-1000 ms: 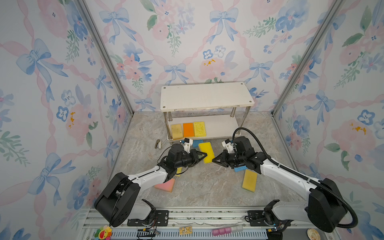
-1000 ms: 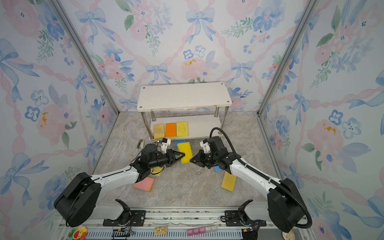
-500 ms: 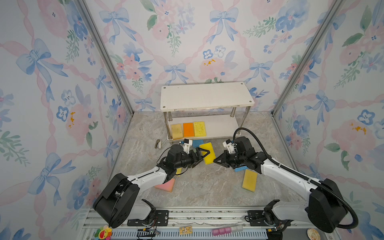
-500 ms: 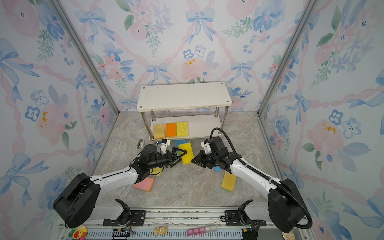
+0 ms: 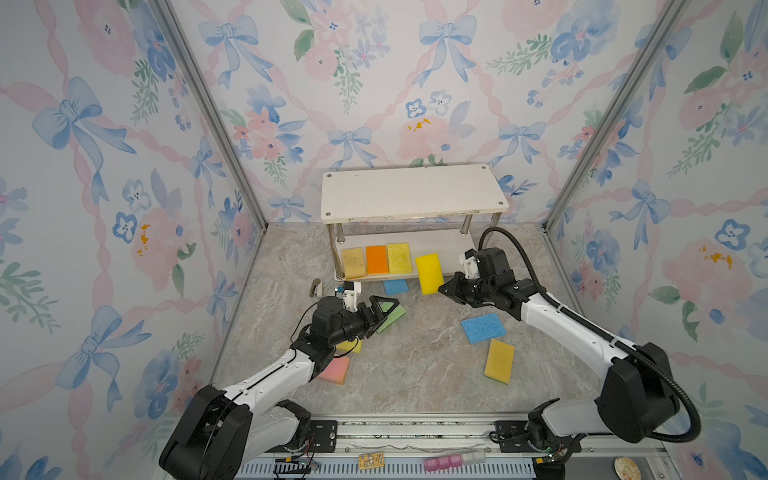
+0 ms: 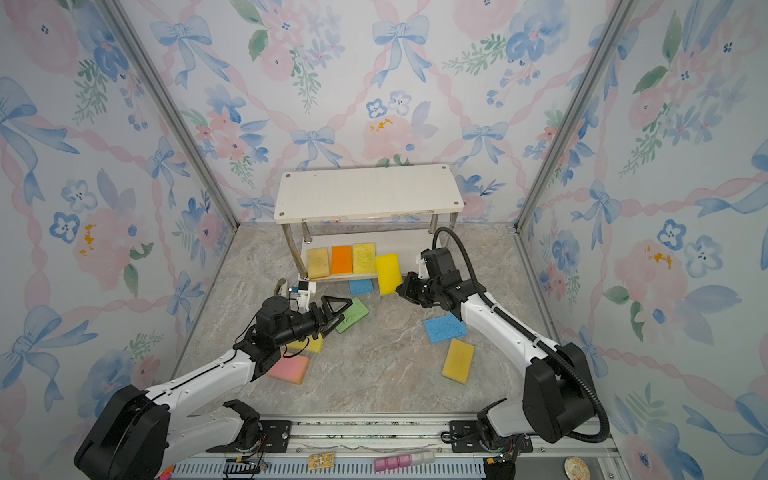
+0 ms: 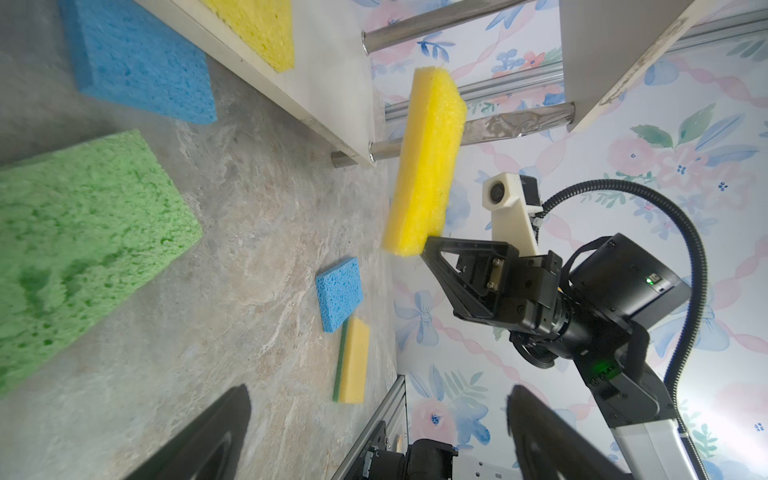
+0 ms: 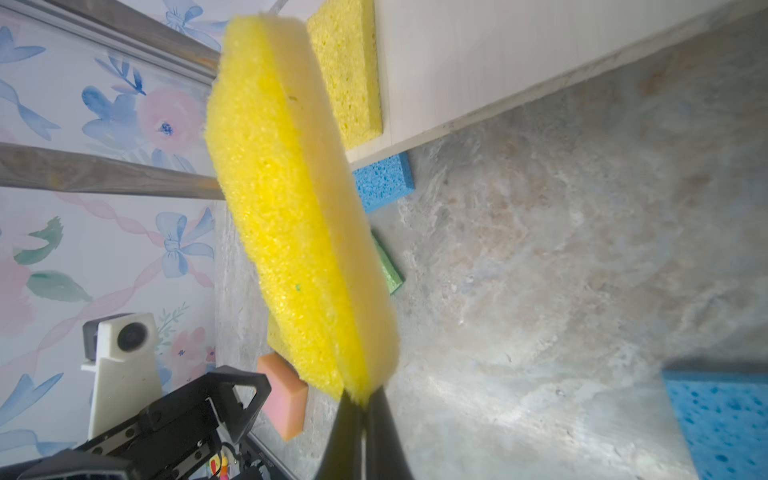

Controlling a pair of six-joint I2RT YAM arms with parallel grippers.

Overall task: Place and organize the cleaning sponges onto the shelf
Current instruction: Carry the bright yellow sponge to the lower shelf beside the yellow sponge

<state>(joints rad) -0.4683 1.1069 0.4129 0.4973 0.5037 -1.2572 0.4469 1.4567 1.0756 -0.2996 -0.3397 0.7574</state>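
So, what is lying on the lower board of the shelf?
Three sponges side by side: a tan-yellow sponge, an orange sponge and a pale yellow sponge. The top board covers the rear of the lower board.

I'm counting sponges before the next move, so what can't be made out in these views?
Both top views: yellow sponge mostly under the left arm.
Both top views: shelf's upper board covers its lower board's back.
Right wrist view: blue sponge cut by the picture's edge.
In a top view: small grey object beside the shelf, too small to identify.
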